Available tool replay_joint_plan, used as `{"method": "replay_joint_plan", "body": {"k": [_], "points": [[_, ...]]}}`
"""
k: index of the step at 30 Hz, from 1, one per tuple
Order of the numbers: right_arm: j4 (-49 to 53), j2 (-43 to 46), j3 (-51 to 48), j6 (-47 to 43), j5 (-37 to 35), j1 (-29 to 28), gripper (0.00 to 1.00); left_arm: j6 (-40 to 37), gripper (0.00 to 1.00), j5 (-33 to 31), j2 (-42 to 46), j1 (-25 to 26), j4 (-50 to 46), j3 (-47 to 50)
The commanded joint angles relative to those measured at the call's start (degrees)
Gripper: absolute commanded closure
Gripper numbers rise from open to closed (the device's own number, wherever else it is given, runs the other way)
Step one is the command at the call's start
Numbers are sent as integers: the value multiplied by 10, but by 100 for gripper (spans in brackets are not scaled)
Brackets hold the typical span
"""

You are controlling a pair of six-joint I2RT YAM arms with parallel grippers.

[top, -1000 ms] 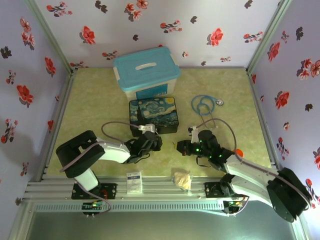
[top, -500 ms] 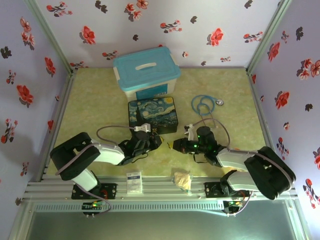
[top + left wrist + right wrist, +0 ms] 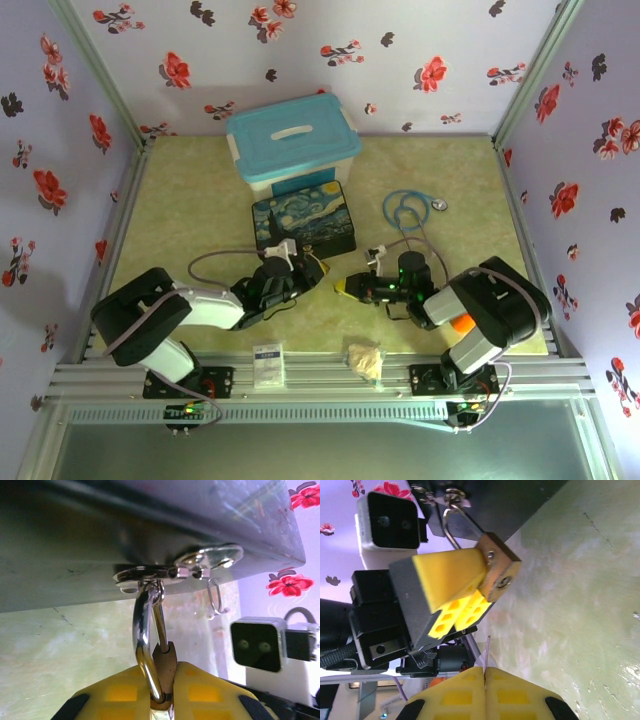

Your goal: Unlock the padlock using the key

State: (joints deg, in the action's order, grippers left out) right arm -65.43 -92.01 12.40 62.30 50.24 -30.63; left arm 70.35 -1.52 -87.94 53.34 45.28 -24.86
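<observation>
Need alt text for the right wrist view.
The left gripper clamps the brass padlock, its shackle hooked through the clasp on the dark box. Below, the right gripper, shut on the thin key, holds it tip-up, short of the padlock.

Left arm (image 3: 205,305) & right arm (image 3: 490,300): black joints, pale grey shells; orange spot (image 3: 462,322) on right. Left gripper (image 3: 162,680), right gripper (image 3: 484,675): yellow pads w/ square recesses, black mounts. Wrist cam (image 3: 257,644) white, dark face (two lenses). Thin grey cable (image 3: 205,260) in a loop.
</observation>
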Motion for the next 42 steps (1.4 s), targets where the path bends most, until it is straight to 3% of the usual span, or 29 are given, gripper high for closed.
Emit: {"method": "replay_joint_plan", "body": {"k": [1, 4, 17, 30, 42], "points": [[-87, -29, 17, 29, 14, 3, 100, 8, 100, 14, 31, -5, 55, 3], [-138, -63, 19, 52, 11, 5, 100, 6, 100, 14, 43, -8, 48, 5], [-139, -57, 37, 52, 12, 17, 100, 7, 100, 17, 57, -12, 52, 9], [-139, -59, 52, 57, 15, 18, 100, 51, 100, 28, 24, -18, 167, 28], [-139, -49, 78, 63, 18, 24, 100, 69, 100, 48, 15, -19, 212, 38]]}}
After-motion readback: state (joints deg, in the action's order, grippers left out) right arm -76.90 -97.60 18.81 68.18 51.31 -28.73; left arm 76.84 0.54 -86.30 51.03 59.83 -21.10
